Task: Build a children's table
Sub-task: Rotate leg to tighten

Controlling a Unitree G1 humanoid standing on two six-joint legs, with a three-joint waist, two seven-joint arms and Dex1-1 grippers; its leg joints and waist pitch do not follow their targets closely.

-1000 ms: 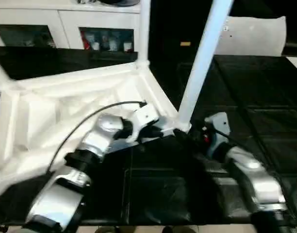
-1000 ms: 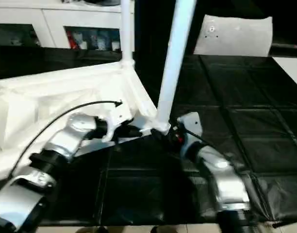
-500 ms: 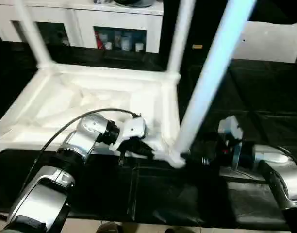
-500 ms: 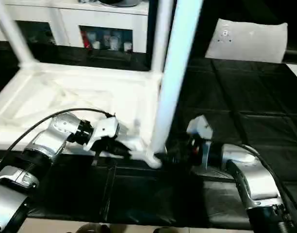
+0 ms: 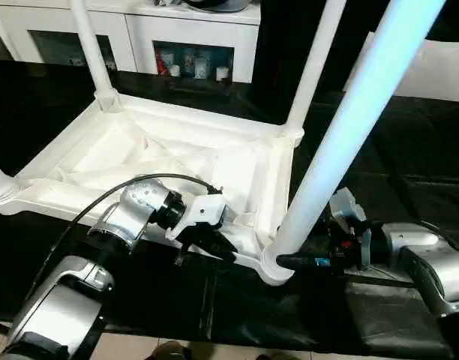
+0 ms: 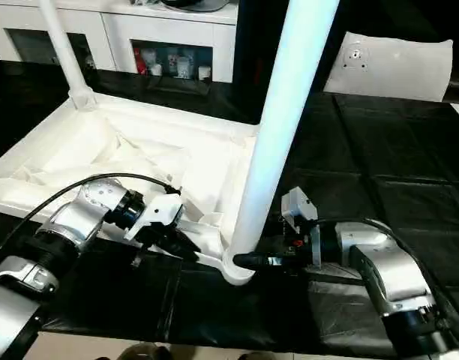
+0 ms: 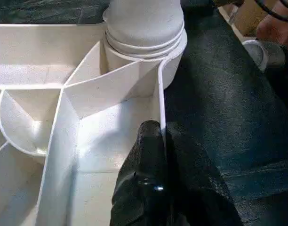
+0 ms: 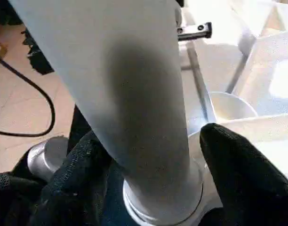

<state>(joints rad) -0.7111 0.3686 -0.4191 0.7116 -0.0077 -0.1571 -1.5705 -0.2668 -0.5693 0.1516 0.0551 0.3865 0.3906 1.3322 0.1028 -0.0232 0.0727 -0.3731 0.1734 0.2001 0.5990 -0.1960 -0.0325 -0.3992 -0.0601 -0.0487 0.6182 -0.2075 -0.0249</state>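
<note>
Left gripper (image 7: 160, 155) pinches tabletop (image 5: 177, 150) rim; right gripper (image 8: 148, 155) straddles leg (image 5: 349, 142), contact unclear.

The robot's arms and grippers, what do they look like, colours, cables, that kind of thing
Both forearms are shiny silver with black joint rings. The left gripper has a white housing, two black fingers and a thin black cable looping over its wrist. The right gripper has black fingers, a white block and small red parts behind them.

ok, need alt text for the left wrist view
The left gripper, shut, pinches the thin white rim of the upside-down tabletop, just short of a corner socket with a table leg seated in it. Black matting lies beside the rim.
</note>
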